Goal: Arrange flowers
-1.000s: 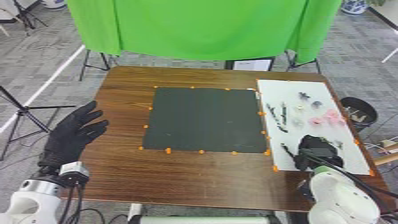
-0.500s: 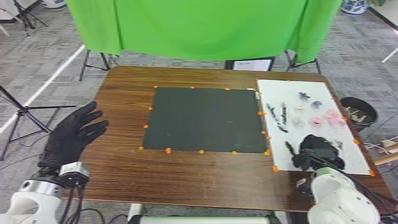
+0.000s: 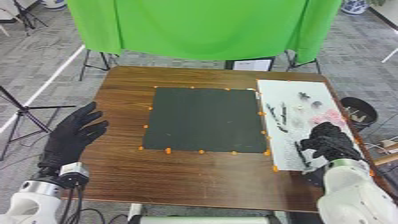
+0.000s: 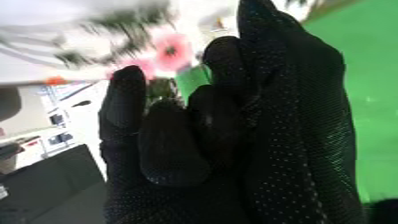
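The pink flowers (image 3: 332, 116) lie just beyond the right hand (image 3: 329, 142).

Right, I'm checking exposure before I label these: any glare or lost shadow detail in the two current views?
Head view: a faint sheen seems to lie on the brown table, and the white sheet is far brighter than the dark mat. Right wrist view: the right hand is very dark against bright surroundings, though light dots on its glove remain visible.
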Tool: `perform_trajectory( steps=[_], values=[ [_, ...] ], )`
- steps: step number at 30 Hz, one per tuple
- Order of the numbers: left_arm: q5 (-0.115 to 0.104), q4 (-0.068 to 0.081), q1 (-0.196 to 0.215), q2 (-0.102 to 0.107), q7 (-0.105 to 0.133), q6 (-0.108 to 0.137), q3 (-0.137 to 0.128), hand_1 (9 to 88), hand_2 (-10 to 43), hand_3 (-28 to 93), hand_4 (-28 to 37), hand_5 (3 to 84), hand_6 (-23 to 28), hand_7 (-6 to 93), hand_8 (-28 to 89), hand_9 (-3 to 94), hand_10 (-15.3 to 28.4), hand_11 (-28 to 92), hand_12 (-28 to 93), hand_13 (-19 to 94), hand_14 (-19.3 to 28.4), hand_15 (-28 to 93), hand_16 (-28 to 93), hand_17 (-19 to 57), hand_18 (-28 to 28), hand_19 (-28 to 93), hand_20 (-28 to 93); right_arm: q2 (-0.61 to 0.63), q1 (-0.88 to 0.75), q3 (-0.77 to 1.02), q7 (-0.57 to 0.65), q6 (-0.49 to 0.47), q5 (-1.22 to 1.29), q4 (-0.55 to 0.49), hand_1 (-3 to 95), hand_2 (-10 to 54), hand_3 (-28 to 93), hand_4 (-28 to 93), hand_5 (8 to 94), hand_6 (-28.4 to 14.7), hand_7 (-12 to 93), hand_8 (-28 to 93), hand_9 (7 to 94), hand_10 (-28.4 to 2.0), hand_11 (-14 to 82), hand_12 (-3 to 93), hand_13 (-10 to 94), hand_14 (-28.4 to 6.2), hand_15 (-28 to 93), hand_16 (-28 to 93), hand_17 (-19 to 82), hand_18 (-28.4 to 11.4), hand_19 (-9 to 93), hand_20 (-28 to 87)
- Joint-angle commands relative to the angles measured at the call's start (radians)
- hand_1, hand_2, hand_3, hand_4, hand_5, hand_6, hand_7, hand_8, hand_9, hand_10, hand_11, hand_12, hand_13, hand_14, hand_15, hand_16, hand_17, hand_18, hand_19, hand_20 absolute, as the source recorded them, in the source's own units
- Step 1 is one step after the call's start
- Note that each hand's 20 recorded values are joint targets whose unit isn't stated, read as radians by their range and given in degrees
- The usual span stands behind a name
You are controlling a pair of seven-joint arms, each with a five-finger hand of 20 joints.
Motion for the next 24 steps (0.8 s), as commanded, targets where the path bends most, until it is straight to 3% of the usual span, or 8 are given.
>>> perform_trajectory(
  steps=[1, 3, 6, 7, 8, 9, 14, 24],
  values=[
    [0.001, -0.003, 0.013, 0.0, -0.005, 0.0, -0.006, 24.6, -6.3, 71, -27.7, 31.4, 5.2, 18.3, -10, 26.8, 13.0, 24, 17, 21, 17.5, 47, -4, -8.2, 21.7, 42, 9, 0.016, 0.057, 0.016, 0.056, -0.111, 0.004, -0.035, 76.3, -4.6, -28, 85, 63.7, 0.8, 59, 25, 75.0, -6.8, 67.5, 72.7, 74, -7.7, 89, 41, 29, -17.7, 77, 40],
    [0.003, -0.002, 0.011, -0.003, -0.007, -0.004, -0.006, 24.6, -6.2, 71, -27.7, 31.4, 5.2, 18.3, -10, 26.8, 13.0, 24, 17, 21, 17.5, 47, -4, -8.2, 21.7, 42, 9, 0.007, 0.052, 0.021, 0.078, -0.113, 0.0, -0.034, 76.5, -5.0, -28, 81, 64.0, 1.2, 59, 22, 74.7, -7.4, 66.8, 71.5, 73, -8.0, 88, 41, 28, -17.9, 76, 40],
    [0.003, -0.002, 0.013, -0.005, -0.008, -0.001, -0.006, 24.6, -6.2, 71, -27.7, 31.4, 5.2, 18.3, -10, 26.8, 13.0, 24, 17, 21, 17.5, 47, -4, -8.2, 21.8, 42, 9, -0.005, 0.043, 0.046, 0.115, -0.219, 0.017, -0.048, 70.0, -8.7, -28, 66, 66.2, 0.2, 48, 13, 72.5, -8.9, 68.1, 64.6, 72, -8.9, 86, 43, 27, -18.7, 75, 39],
    [0.002, -0.003, 0.016, -0.005, -0.008, -0.001, -0.008, 24.6, -6.2, 71, -27.7, 31.4, 5.2, 18.3, -10, 26.8, 13.0, 24, 17, 21, 17.5, 47, -4, -8.2, 21.8, 42, 9, -0.006, 0.043, 0.048, 0.125, -0.253, 0.012, -0.051, 44.2, -9.2, 35, 20, 66.8, -1.0, 44, -5, 70.8, -9.4, 67.6, 65.0, 71, -9.5, 85, 44, 27, -19.0, 75, 40],
    [0.002, -0.003, 0.018, -0.005, -0.007, -0.001, -0.009, 24.6, -6.2, 71, -27.7, 31.4, 5.2, 18.3, -10, 26.8, 13.0, 24, 17, 21, 17.5, 47, -4, -8.2, 21.7, 42, 9, -0.008, 0.044, 0.048, 0.133, -0.287, 0.005, -0.052, 33.9, -9.4, 62, -12, 66.5, -2.0, 37, -10, 69.3, -10.2, 67.7, 65.3, 70, -10.0, 86, 44, 26, -19.5, 74, 40],
    [0.003, -0.003, 0.018, -0.005, -0.008, -0.001, -0.01, 24.6, -6.2, 71, -27.7, 31.4, 5.2, 18.3, -10, 26.8, 13.0, 24, 17, 21, 17.5, 47, -4, -8.2, 21.7, 42, 9, -0.008, 0.039, 0.051, 0.13, -0.294, 0.008, -0.053, 32.4, -9.5, 68, -24, 65.5, -2.5, 34, -12, 68.0, -10.7, 67.9, 65.8, 69, -10.3, 86, 45, 25, -19.9, 74, 40],
    [0.002, -0.002, 0.017, -0.004, -0.005, -0.003, -0.009, 24.6, -6.4, 71, -27.7, 31.4, 5.3, 18.3, -10, 26.8, 13.0, 24, 17, 21, 17.5, 47, -4, -8.2, 21.7, 42, 9, -0.021, 0.033, 0.049, 0.129, -0.333, 0.037, -0.052, 49.3, -9.5, 30, -28, 61.9, -3.9, 31, -12, 64.0, -12.2, 68.3, 66.0, 65, -11.7, 87, 45, 23, -20.9, 72, 41],
    [0.003, 0.001, 0.01, -0.003, -0.011, -0.007, -0.005, 24.6, -6.2, 71, -27.8, 31.4, 5.3, 18.2, -10, 26.8, 12.9, 24, 17, 21, 17.5, 47, -4, -8.2, 21.7, 42, 9, -0.035, 0.024, 0.015, 0.133, -0.366, 0.028, -0.013, 51.4, -9.5, 26, -28, 61.1, -3.9, 31, -12, 62.8, -12.6, 68.7, 64.9, 63, -12.1, 87, 44, 22, -21.1, 72, 41]
  ],
)
